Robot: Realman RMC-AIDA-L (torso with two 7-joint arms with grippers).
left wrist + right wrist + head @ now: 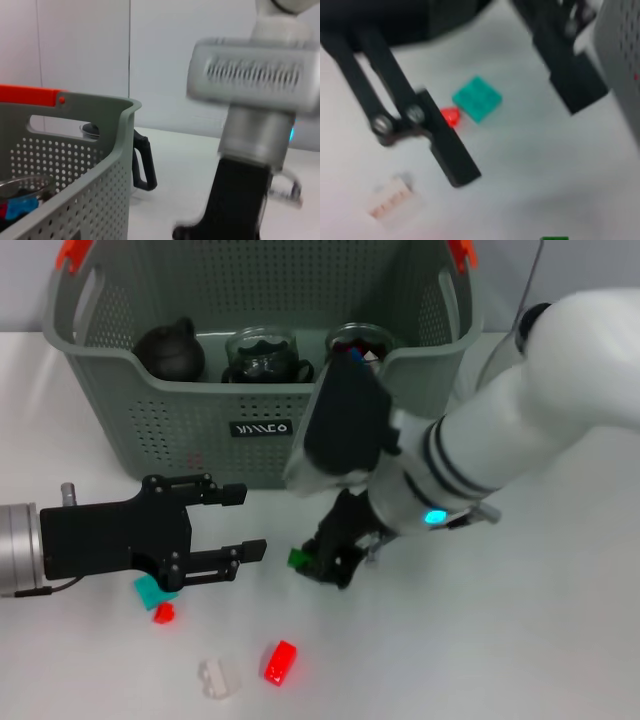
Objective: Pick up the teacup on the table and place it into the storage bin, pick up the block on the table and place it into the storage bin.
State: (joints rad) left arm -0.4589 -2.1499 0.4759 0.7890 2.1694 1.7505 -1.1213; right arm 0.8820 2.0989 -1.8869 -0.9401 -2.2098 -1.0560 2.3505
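Observation:
The storage bin (200,430) stands at the back of the table, also seen in the left wrist view (75,165). Beside its far corner a dark handle and glass rim show, likely a glass coffee pot (142,165); the head view hides it behind my right arm. My right gripper holds a small green block (298,558) just over the table. This block barely shows at the picture's edge in the right wrist view (554,238). My left gripper (240,523) hovers open and empty at the left.
Inside the bin are a dark teapot (170,350) and two glass vessels (262,355). A teal block (150,590), a small red piece (163,613), a red block (280,660) and a white block (220,677) lie near the table's front.

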